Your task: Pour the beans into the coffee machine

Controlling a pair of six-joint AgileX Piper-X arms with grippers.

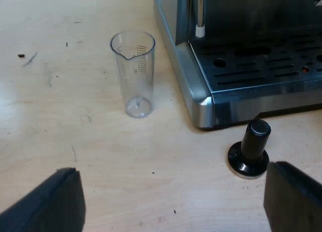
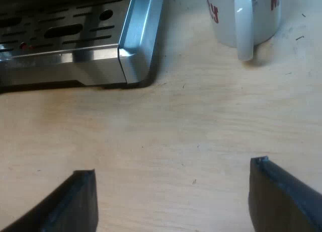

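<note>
Wooden tabletop — measuring glass upright, looks empty, near espresso machine; probably light, slick — grip mid-wall. Left gripper, right gripper: both spread, empty.

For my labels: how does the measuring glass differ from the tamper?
The measuring glass is clear and looks empty; the tamper is opaque black. The glass is a tall open cup; the tamper is a short knob on a round base. Both stand upright on the table near the espresso machine.
</note>
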